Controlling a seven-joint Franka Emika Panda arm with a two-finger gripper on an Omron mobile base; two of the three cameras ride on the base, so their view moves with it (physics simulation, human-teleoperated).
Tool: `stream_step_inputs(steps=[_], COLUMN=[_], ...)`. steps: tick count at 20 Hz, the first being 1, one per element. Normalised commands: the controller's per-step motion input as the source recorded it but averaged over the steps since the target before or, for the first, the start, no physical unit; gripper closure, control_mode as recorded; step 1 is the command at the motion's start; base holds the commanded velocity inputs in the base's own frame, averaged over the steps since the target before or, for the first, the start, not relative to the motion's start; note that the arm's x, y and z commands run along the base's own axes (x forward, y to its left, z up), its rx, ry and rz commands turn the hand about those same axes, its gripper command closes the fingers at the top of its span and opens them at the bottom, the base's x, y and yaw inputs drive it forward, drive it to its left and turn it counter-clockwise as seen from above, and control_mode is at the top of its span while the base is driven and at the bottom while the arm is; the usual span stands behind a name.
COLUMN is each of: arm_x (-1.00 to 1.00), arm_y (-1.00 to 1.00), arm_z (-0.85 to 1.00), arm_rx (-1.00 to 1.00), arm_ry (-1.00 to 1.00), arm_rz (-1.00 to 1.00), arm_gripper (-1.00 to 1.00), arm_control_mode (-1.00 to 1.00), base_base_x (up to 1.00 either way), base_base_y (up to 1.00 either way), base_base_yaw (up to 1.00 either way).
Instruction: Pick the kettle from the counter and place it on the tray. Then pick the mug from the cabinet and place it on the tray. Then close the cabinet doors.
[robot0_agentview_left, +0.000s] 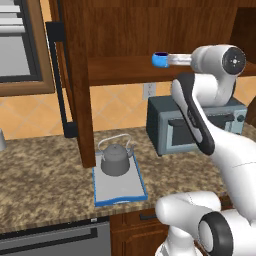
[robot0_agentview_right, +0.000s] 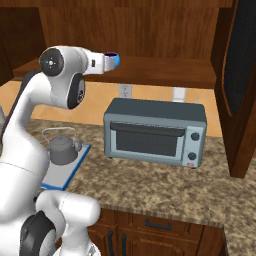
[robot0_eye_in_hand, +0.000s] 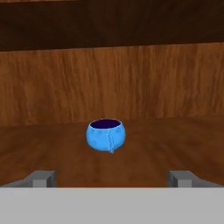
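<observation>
The blue mug (robot0_eye_in_hand: 106, 135) stands upright on the wooden shelf of the cabinet (robot0_agentview_left: 120, 70), its small handle turned toward the hand. My gripper (robot0_eye_in_hand: 112, 176) is level with the mug and a little short of it, open, with nothing between its fingertips (robot0_eye_in_hand: 43, 178). From the base, the mug (robot0_agentview_left: 160, 59) shows just past the end of the raised hand, and again as the mug (robot0_agentview_right: 112, 61) from the other side. The dark grey kettle (robot0_agentview_left: 116, 159) sits on the blue-rimmed tray (robot0_agentview_left: 120, 194) on the granite counter (robot0_agentview_left: 40, 170). Both cabinet doors (robot0_agentview_left: 75, 75) stand open.
A grey toaster oven (robot0_agentview_right: 155, 131) stands on the counter under the shelf, right of the tray. The right cabinet door (robot0_agentview_right: 240, 75) hangs open over the counter's right part. The left door's black bar handle (robot0_agentview_left: 60, 80) juts out to the left.
</observation>
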Motion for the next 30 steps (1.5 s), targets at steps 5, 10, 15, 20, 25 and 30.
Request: stream_step_inputs(steps=[5,10,15,20,25,30], arm_x=[0.64,0.23,0.19,0.44,0.38,0.26], arm_y=[0.02,-0.05,-0.16,0.00,0.02,0.08], arm_z=[0.00,-0.03,-0.33,-0.08,-0.19,-0.11], arm_rx=[0.00,0.00,0.00,-0.02,-0.04,-0.01], arm_ry=[0.18,0.04,0.00,0.01,0.00,0.00], arm_rz=[0.11,0.04,0.00,0.00,0.00,0.00], arm_gripper=[-1.00,-1.00,-1.00,-1.00,-1.00,-1.00], arm_control_mode=[-1.00,-1.00,-1.00,-1.00,-1.00,-1.00], base_base_x=[0.00,0.00,0.00,0.00,0.00,0.00], base_base_y=[0.00,0.00,0.00,0.00,0.00,0.00], base_base_yaw=[0.00,0.00,0.00,0.00,0.00,0.00])
